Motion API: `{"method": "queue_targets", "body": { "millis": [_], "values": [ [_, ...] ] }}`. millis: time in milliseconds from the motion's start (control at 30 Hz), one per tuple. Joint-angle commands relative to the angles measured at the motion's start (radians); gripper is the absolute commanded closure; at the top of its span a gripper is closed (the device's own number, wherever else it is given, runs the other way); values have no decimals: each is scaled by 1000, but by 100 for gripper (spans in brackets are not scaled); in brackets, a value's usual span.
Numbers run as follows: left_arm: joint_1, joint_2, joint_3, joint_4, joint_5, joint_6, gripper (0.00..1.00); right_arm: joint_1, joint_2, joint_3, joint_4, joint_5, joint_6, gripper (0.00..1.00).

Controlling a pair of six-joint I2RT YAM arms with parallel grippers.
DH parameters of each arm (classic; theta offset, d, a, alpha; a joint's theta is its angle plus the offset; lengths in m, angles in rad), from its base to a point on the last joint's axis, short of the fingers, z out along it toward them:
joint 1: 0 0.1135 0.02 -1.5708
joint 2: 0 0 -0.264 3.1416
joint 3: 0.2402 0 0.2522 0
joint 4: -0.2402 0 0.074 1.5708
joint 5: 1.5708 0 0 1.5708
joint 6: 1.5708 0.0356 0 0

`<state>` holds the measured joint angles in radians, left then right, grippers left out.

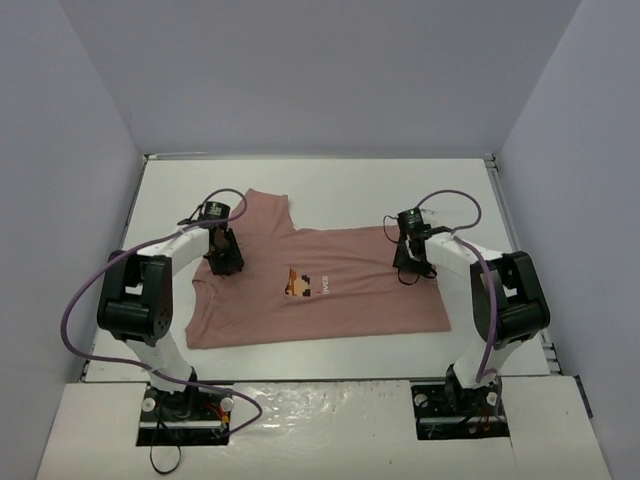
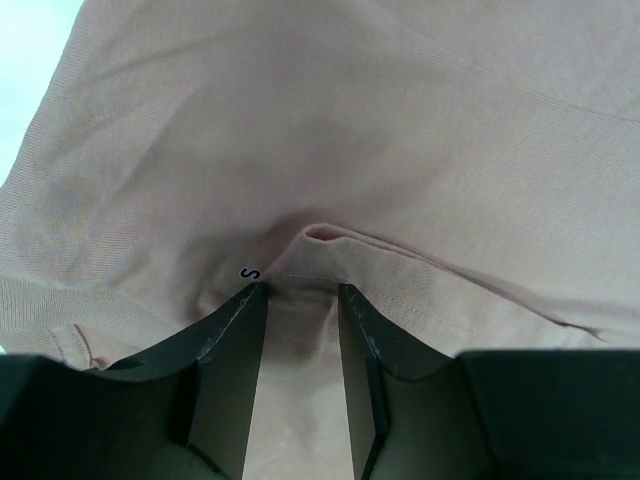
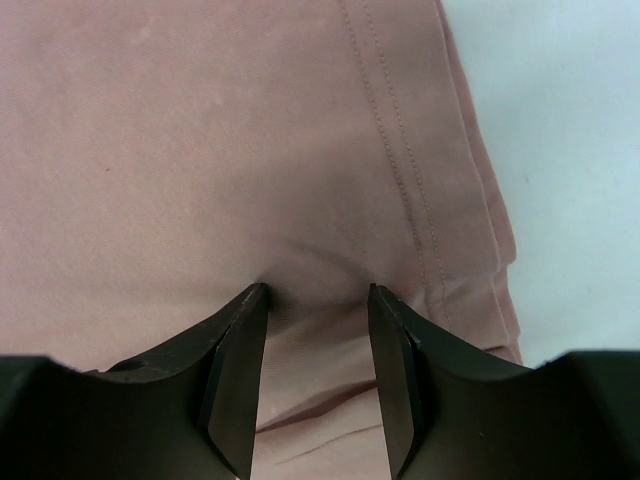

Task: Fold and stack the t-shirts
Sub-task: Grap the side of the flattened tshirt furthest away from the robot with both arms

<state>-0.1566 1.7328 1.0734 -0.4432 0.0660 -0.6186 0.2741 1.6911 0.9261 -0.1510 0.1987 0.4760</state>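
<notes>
A dusty-pink t-shirt (image 1: 360, 300) lies spread flat on the white table, its small orange-brown print (image 1: 300, 285) facing up near the middle. My left gripper (image 1: 225, 258) is down on the shirt's left side, near the neckline. In the left wrist view its jaws (image 2: 302, 288) stand apart, tips pressed into the cloth (image 2: 300, 130), with a small ridge of fabric and an "S" size mark (image 2: 250, 272) at the tips. My right gripper (image 1: 405, 262) is down near the shirt's right edge. Its jaws (image 3: 318, 290) are also apart, dimpling the cloth (image 3: 200, 130) beside a stitched hem (image 3: 400, 150).
The white table (image 1: 350, 185) is enclosed by pale walls at the back and on both sides. Bare tabletop shows past the hem in the right wrist view (image 3: 570, 150) and at the top left of the left wrist view (image 2: 25, 60).
</notes>
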Motion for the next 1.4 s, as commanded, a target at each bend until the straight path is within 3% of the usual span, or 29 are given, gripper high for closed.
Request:
{"method": "queue_targets", "body": {
  "millis": [0, 200, 500, 700, 1033, 1367],
  "values": [
    [8, -74, 1, -139, 18, -16, 68, -9, -60, 10, -150, 58, 15, 58],
    [30, -65, 246, -177, 10, 130, 68, -9, -76, 196, -157, -20, -56, 58],
    [102, 281, 803, -182, 112, 350, 67, -9, -18, 412, -157, -75, -110, 58],
    [104, 489, 1050, -178, 227, 407, 67, -10, 21, 454, -154, -91, -141, 58],
    [104, 619, 1092, -35, 317, 384, 66, -10, 30, 446, -156, -103, -177, 58],
    [104, 699, 1099, -6, 309, 401, 66, -10, 20, 410, -156, -104, -180, 58]
  ]
}}
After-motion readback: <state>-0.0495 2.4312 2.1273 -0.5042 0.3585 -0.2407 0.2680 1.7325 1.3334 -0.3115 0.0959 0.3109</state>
